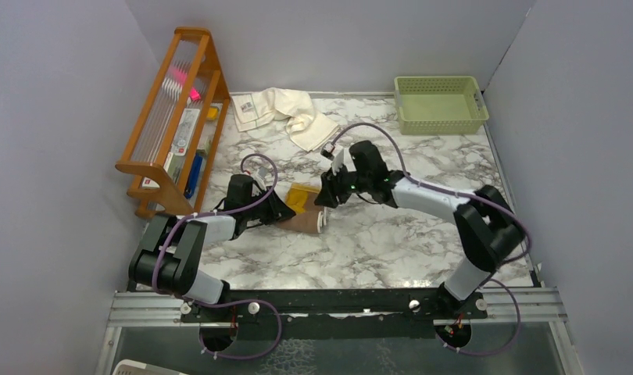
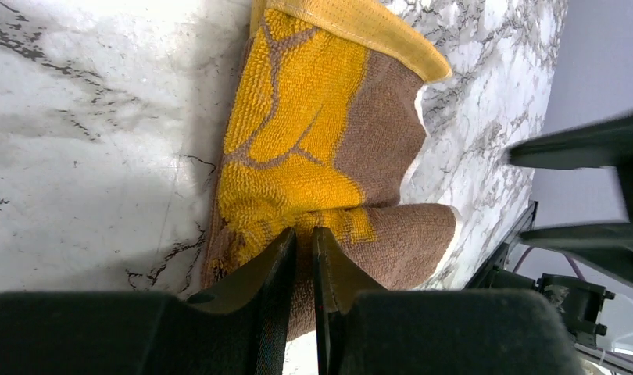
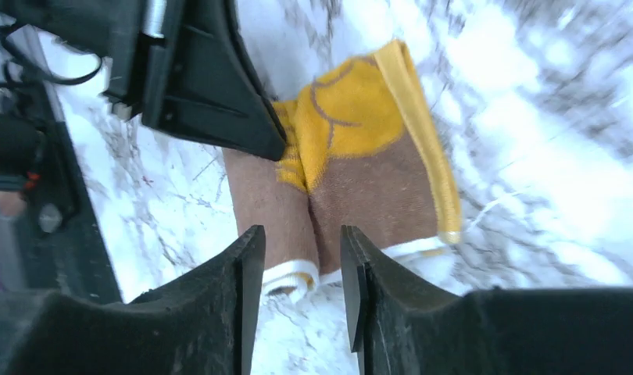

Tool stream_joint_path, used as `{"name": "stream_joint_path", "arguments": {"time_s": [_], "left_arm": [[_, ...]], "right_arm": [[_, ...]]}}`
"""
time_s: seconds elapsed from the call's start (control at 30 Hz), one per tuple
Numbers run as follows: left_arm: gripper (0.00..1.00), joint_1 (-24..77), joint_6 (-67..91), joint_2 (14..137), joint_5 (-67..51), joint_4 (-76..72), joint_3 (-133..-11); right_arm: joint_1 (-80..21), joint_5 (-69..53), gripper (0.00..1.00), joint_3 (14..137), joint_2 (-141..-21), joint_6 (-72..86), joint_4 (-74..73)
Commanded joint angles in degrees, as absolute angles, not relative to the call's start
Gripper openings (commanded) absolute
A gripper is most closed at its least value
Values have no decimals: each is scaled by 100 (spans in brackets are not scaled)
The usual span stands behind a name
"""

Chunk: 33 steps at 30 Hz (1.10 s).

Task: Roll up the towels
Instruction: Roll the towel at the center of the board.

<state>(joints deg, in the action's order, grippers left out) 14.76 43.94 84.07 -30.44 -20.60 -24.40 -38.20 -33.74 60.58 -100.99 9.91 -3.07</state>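
Now left pincer [image 2: 305,236] nips brown towel [image 2: 376,141]; right pincer [image 3: 302,234] parted (gripping nothing); wooden rack [image 1: 191,33] holds small packets.

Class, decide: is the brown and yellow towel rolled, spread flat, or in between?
Partly rolled: the brown towel shows a roll at one end; its yellow-edged flap lies flat.

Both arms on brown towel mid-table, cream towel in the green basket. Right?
No. The cream towel lies crumpled on the table near the wooden rack, not in the green basket; the top view shows it. Both arms are at the brown towel.
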Motion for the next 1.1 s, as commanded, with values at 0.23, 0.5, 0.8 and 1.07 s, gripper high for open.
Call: {"name": "stream_joint_path", "arguments": {"time_s": [0.23,0.5,0.8,1.07], "left_arm": [[19,1468,3920,8570,-2390,-1528,-2276],[18,1468,3848,8538,-2343,-1434,-2285],[18,1468,3770,8510,-2306,-1330,-2295],[18,1468,3702,8581,-2324,-1240,-2415]], "right_arm": [[-5210,-1852,55,3925,-8341,-3192,2210],[-5691,-1213,54,4079,-9095,-4503,1766],[-5844,-938,57,4152,-9444,-4737,1889],[-5937,-572,100,4174,-9454,-4922,2233]]}}
